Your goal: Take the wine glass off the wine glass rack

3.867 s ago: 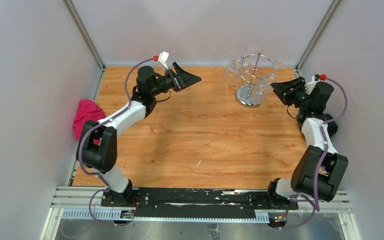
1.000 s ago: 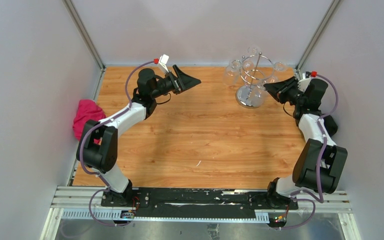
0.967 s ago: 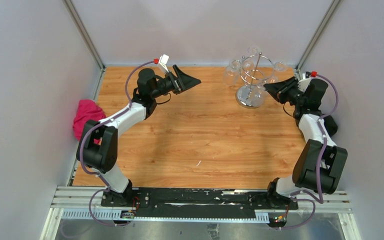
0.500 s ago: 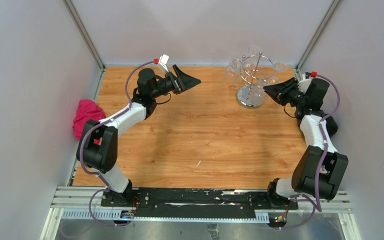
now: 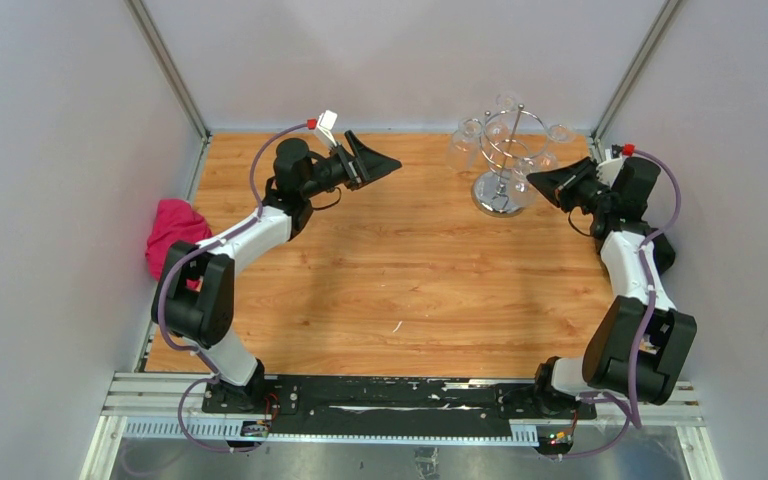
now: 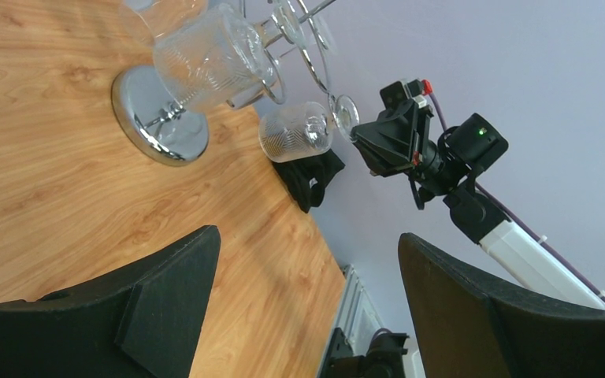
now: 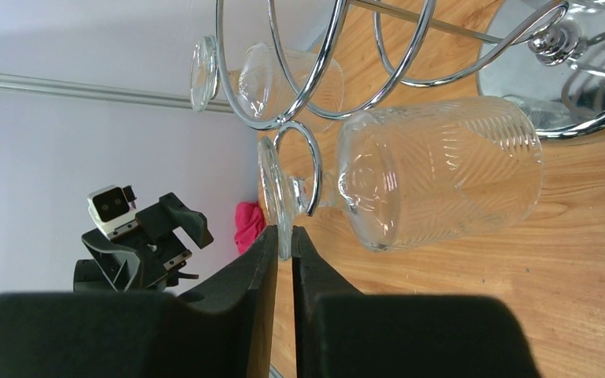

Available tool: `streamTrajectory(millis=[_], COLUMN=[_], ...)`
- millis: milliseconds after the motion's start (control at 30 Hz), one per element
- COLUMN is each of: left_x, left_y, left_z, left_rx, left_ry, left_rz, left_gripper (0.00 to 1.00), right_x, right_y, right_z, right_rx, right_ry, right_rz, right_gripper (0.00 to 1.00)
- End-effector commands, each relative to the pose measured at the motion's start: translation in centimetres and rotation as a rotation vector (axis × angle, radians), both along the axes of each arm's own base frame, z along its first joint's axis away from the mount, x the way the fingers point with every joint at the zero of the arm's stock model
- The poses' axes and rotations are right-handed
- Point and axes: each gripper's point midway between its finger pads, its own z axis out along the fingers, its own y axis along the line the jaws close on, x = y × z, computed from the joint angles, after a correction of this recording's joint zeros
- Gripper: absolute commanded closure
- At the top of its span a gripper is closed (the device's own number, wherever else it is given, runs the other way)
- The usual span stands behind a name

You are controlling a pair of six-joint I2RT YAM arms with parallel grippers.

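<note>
the wine glass [image 7: 441, 181] is a short, clear thing with fine ribbing slanting round its bowl, a stubby stem and a flat round foot. it hangs on the wine glass rack [image 5: 497, 198], its stem sitting inside one of the curled chrome hooks, directly in front of the right pincer [image 7: 283, 230]. that pincer's two black fingers are pressed almost together, with the edge of the glass's foot nipped between them. the bowl reaches on past the tips toward the rack's mirrored round base. just beyond the fingertips the rack's wire loops sweep round its thin rod. more glasses [image 5: 463, 147] of the same ribbed sort hang from other hooks, farther from the right pincer, on the far side of the rod. the left pincer [image 5: 388, 160] is well apart from all this, held above the wooden table [image 5: 410, 270] and pointed toward the rack with its fingers spread wide and nothing between them. a pink cloth [image 5: 172, 232] lies behind that arm at the table's edge, far from either pincer.
</note>
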Motion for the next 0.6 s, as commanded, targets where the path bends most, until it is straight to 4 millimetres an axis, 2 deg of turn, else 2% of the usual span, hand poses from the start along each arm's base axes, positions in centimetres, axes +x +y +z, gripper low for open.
streamTrajectory(millis=[0,133,233,300,567], left_x=[-0.8,-0.8,-0.8,-0.8,-0.8], left_y=[0.2,0.1,0.1,0.1,0.1], left_z=[2.1,2.4,2.5,2.5,2.6], left_rx=[-0.025,-0.031,-0.033,-0.033,-0.036], left_ry=[-0.044,-0.044,-0.044,-0.042,-0.044], left_rz=[-0.009,-0.013,-0.016,-0.016,-0.018], left_gripper=[0.11,0.11,0.11,0.11,0.11], right_x=[-0.7,-0.9,-1.0,-1.1,-0.9], right_y=[0.5,0.5,0.5,0.5,0.7], right_z=[1.5,2.2,2.2,1.8,0.9], right_rx=[0.037,0.053,0.074,0.110,0.228], right_ry=[0.000,-0.005,0.017,0.050,0.110], right_rz=[0.019,0.010,-0.003,-0.014,-0.041], right_gripper=[0.87,0.91,0.94,1.00,1.00])
